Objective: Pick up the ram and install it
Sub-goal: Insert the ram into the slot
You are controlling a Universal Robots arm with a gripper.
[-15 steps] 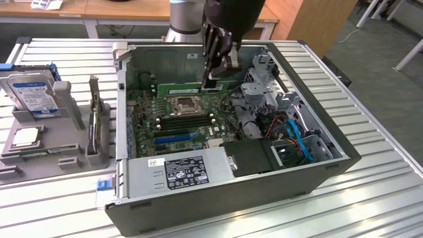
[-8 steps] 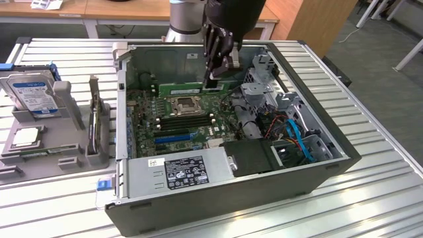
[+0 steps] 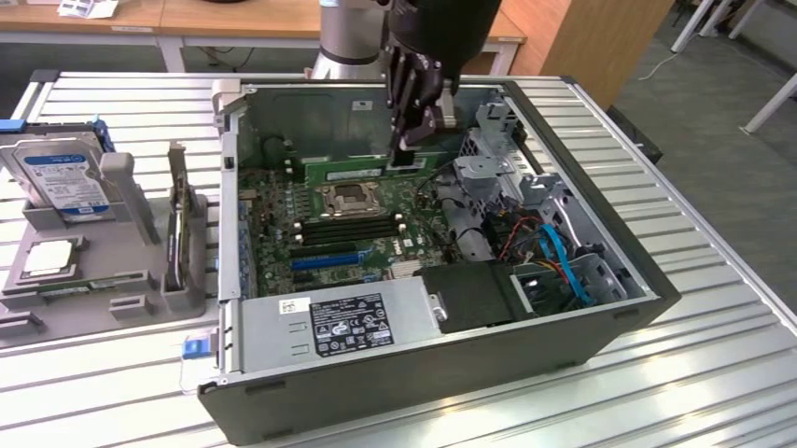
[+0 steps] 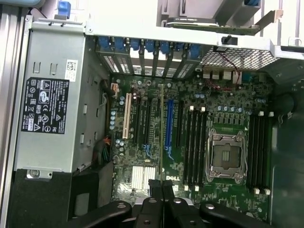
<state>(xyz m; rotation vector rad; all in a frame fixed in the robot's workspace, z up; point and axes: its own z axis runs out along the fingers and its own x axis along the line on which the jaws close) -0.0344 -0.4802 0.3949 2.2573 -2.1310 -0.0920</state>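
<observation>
Tool (image 3: 412, 149) pinching green ram (image 3: 361, 171) edge-on above motherboard (image 4: 190, 156), exterior view adds hard drive (image 3: 62, 182) beside case (image 3: 598, 308)

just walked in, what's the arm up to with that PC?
The arm's tool is shut on the ram, a thin green stick, holding it edge-down inside the open computer case, above the motherboard near the far wall. It isn't seated in a slot yet. A hard drive sits in a holder at the exterior view's left.
</observation>
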